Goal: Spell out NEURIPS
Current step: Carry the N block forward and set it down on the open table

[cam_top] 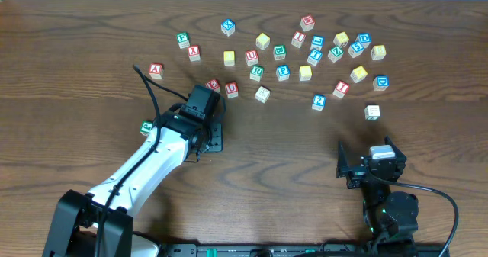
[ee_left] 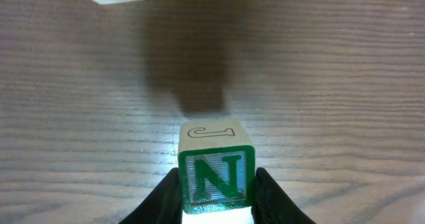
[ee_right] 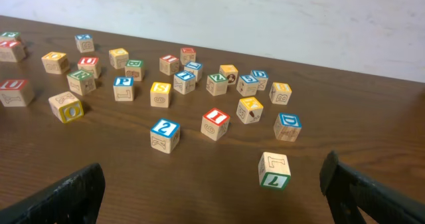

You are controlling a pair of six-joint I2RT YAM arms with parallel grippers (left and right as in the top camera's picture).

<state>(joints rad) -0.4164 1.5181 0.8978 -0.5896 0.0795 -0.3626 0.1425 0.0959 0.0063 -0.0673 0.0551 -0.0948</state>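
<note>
The table (cam_top: 76, 20) is dark, grainy wood with a soft sheen — the N cube (ee_left: 216, 171) pale smooth wood, green face glossy.

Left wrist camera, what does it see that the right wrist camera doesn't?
Only the left wrist camera shows the green N block, up close, pinched in the left claw. Only the right wrist camera shows the big scatter of letter blocks, like the blue 2 block and the red I block, the pale wall behind them, and the right claw standing wide open. Both show the brown wooden table.
</note>
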